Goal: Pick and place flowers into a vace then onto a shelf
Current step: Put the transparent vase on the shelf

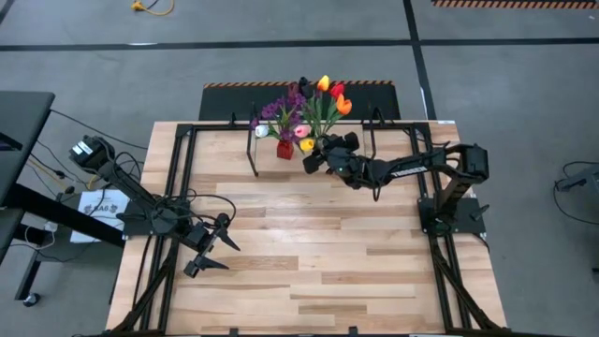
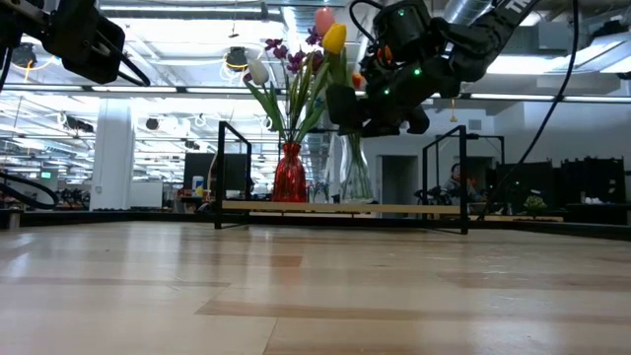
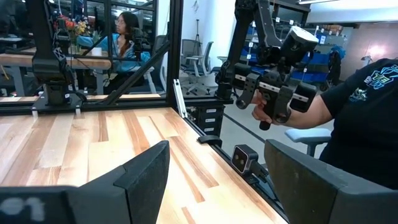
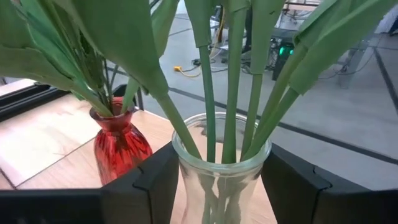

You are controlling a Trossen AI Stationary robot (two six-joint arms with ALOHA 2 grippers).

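A clear glass vase point(image 4: 221, 162) holds tulips point(image 1: 323, 98) in red, orange, yellow and pink on long green stems. It stands upright with its base on the light wooden shelf point(image 2: 414, 208), to the right of a red vase point(image 1: 284, 148) with purple, white and pink flowers. My right gripper point(image 1: 316, 153) is shut on the clear vase point(image 2: 356, 177). My left gripper point(image 1: 223, 253) waits open over the table's left near part, with nothing between its fingers. My right gripper pinches the clear vase's neck point(image 4: 186, 163) just under the rim, one finger point(image 4: 155, 180) on each side of the glass. The fingers come nearly level from the table's right side. The vase is upright and its base point(image 2: 356, 200) rests on the shelf.
The shelf's thin black legs point(image 2: 220, 173) rise at its ends. The red vase point(image 4: 121, 146) stands close beside the clear one. A person point(image 3: 360, 124) holding a hand control stands off the table beyond my left gripper point(image 3: 214, 180). Bare plank tabletop point(image 1: 318, 243) lies between the arms.
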